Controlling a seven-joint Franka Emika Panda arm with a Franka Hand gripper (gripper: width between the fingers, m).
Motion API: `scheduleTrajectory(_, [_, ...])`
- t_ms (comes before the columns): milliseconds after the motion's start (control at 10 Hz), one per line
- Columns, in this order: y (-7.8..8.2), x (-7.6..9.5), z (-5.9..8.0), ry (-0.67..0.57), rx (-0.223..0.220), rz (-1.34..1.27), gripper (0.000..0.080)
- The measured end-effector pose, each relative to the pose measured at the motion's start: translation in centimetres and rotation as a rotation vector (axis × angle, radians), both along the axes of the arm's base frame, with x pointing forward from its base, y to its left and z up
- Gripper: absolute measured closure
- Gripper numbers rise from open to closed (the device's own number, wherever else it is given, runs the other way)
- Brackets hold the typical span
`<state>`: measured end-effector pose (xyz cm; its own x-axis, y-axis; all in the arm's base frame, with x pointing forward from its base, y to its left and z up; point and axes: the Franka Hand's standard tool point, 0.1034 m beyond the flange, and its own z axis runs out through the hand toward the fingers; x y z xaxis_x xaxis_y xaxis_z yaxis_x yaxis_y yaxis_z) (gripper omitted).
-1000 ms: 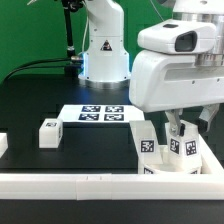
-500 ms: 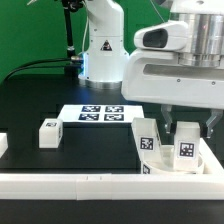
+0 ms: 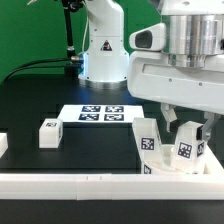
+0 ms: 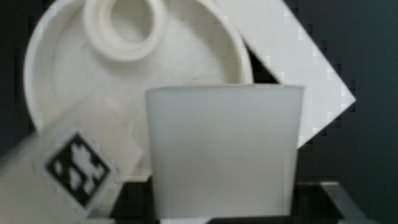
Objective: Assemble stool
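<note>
The white round seat [image 4: 107, 75] lies in the wrist view with a socket hole showing in its face. In the exterior view it sits low at the front right corner [image 3: 152, 170]. My gripper [image 3: 183, 140] is right above it. It is shut on a blocky white leg [image 4: 222, 150] that stands upright on the seat, its tag facing the exterior camera [image 3: 185, 153]. A second tagged leg [image 3: 148, 140] stands on the seat beside it and also shows in the wrist view [image 4: 75, 165]. A third leg [image 3: 48, 133] lies loose on the black table at the exterior view's left.
The marker board [image 3: 100, 114] lies flat mid-table. A long white border rail [image 3: 90, 186] runs along the front edge, and another rail [image 4: 294, 50] passes close on the right of the seat. The arm's white base [image 3: 100, 50] stands at the back.
The wrist and hand have turned in the picture above the seat. The two upright legs stay in nearly the same place. The loose leg has not moved.
</note>
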<state>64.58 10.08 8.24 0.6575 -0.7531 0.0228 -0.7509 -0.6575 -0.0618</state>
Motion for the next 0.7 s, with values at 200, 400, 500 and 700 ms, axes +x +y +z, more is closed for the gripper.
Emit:
scheduleTrajectory(200, [-0.02, -0.01, 0.00, 0.003, 0.005, -0.086, 0.0466])
scheduleTrajectory(400, [-0.12, -0.03, 0.19, 0.017, 0.032, -0.375, 0.0466])
scheduleTrajectory(500, [-0.19, -0.06, 0.18, 0.025, 0.055, -0.558, 0.0466])
scheduleTrajectory(700, [-0.02, 0.00, 0.06, 0.049, 0.130, -0.943, 0.0466])
